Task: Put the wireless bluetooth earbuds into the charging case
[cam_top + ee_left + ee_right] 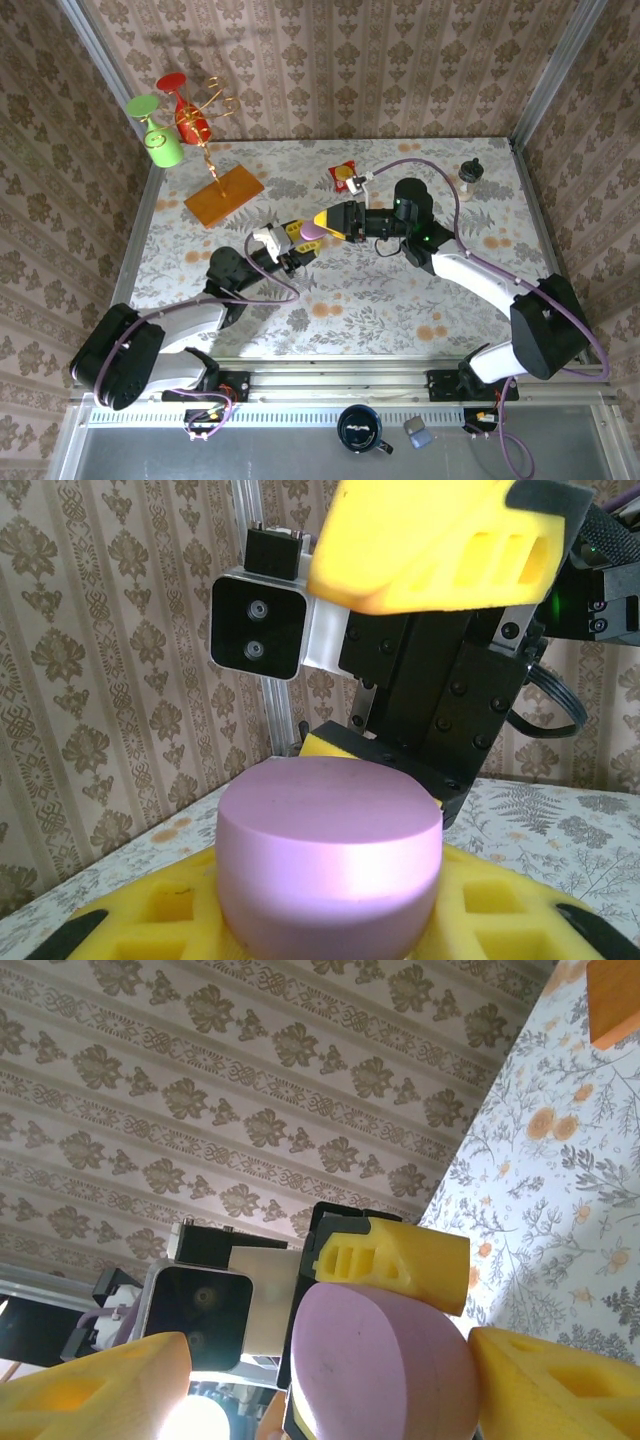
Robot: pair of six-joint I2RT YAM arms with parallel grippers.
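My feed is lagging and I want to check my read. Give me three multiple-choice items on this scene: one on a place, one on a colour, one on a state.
1. Where is the charging case?
A. far left corner
B. between the left gripper and the right gripper
C. at the near edge

2. What colour is it?
A. green
B. white
C. pinkish purple

3. The right gripper's fingers are:
A. spread apart, one on each side of the case
B. shut on nothing
C. pressed together above the case

Answers:
1. B, the top view shows both arms meeting at it.
2. C, it looks that colour in both wrist views.
3. A, the right wrist view shows a gap.
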